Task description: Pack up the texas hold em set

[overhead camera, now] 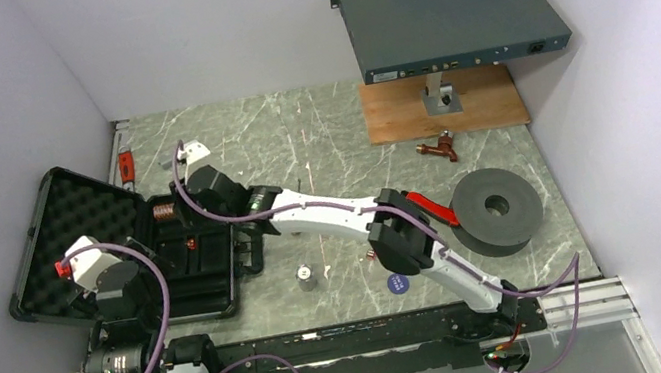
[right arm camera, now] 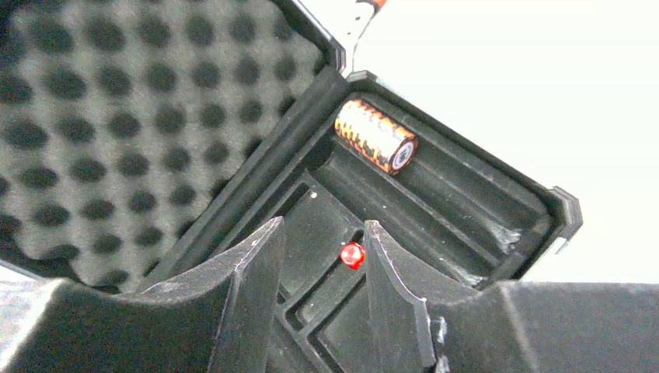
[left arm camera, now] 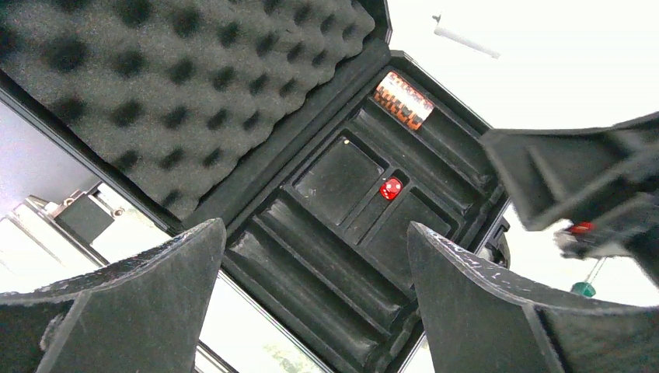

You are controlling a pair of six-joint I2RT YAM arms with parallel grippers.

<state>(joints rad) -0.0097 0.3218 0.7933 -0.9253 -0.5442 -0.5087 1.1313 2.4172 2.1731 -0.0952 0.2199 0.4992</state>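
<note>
We are watching the right claw (right arm camera: 322, 233), which is hanging over the tray half of the open black hard briefcase (overhead camera: 59, 222) at the left of the top view. Its jaws are standing partly apart with nothing between them. The tiny red die (right arm camera: 352, 255) is lying on the floor of the narrow middle compartment, showing through the gap close beside the right-hand finger. We are judging it as resting in the tray, not gripped. An orange-and-white striped chip stack (right arm camera: 375, 137) is lying on its side in the long slot at the tray's upper edge, its long axis running along that slot. For the coming move we are weighing where the loose pieces are sitting. A short pale-topped chip stack (overhead camera: 305, 278) is sitting on the grey marbled table (overhead camera: 318, 138) just right of the briefcase's lower right corner. A blue round button (overhead camera: 398, 284) is lying further right, beside the right arm. Both are lying down and to the right of the right claw in the top view. The left claw (left arm camera: 315, 233) is hanging wide and empty over the briefcase's lower left, so we are taking the right arm as the nearer one.
</note>
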